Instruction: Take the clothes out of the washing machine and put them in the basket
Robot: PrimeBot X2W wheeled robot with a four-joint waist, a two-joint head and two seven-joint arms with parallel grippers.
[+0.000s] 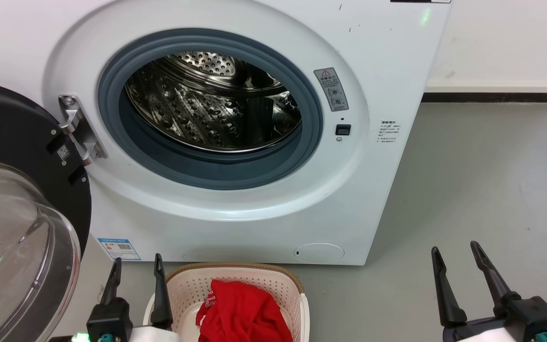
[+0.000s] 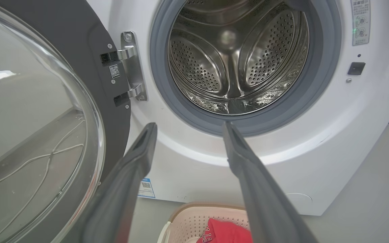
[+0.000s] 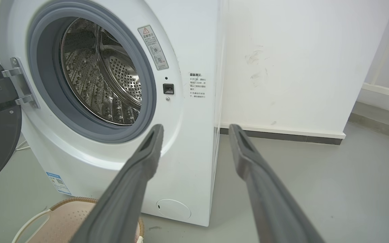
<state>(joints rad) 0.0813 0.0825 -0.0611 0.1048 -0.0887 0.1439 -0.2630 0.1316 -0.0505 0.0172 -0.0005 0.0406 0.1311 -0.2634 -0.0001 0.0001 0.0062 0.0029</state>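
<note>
The white washing machine [image 1: 378, 61] stands with its door [image 1: 12, 156] swung open to the left, and its steel drum [image 1: 212, 104] shows bare metal with no cloth visible. Red clothes [image 1: 242, 311] lie bunched in the cream basket [image 1: 278, 285] on the floor in front of the machine. My left gripper [image 1: 138, 263] is open just left of the basket, holding nothing. My right gripper [image 1: 456, 251] is open over the floor to the right, also holding nothing. The left wrist view looks into the drum [image 2: 238, 57] and catches the clothes [image 2: 225, 233] in the basket [image 2: 187, 219].
The open glass-bowl door [image 2: 35, 128] fills the space left of my left gripper [image 2: 189, 126]. Grey floor [image 1: 482, 190] stretches right of the machine to a white wall with a dark skirting [image 3: 282, 136]. My right gripper [image 3: 196, 128] points at the machine's front corner.
</note>
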